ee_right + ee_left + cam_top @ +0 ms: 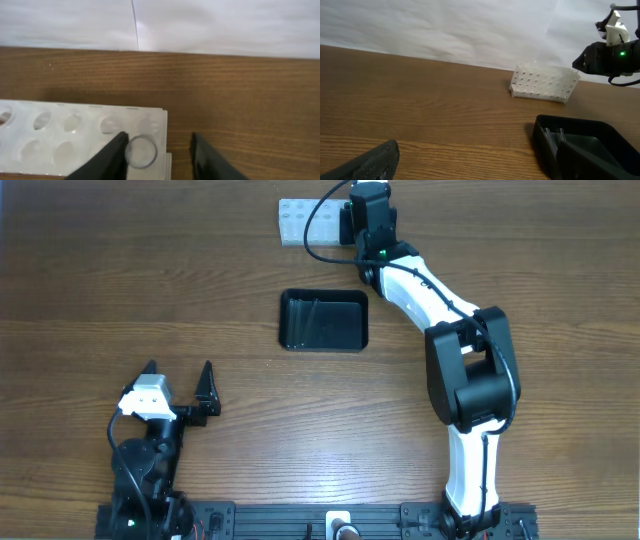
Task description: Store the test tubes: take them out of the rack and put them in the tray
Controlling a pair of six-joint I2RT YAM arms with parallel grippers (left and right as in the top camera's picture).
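Right gripper (157, 156) first: it hangs over the end corner of the white test tube rack (65, 135), fingers parted and holding nothing, and the round glass rim of a test tube (140, 151) sits between them, close against one finger, with a clear gap to the other. That tube stands upright in the rack's corner hole, so this looks like a pick being lined up, with no grip made yet. The neighbouring holes along the rack look empty from this angle, though the rack's far end runs out of sight and I can't vouch for it. Out from the rack, on the side nearer the arms' bases, lies the black tray (284, 320), close to the rack but not touching it, and what look like two clear tubes (548, 135) lie inside it. My read is that the job is well along, with at least this corner tube left to move. Well apart from the rack, back near its own base, the left gripper (180, 376) sits spread wide and empty. Everything rests on a brown wood-grain table (120, 270), and just beyond the rack rises a plain white backdrop (225, 25) with a thin vertical seam.
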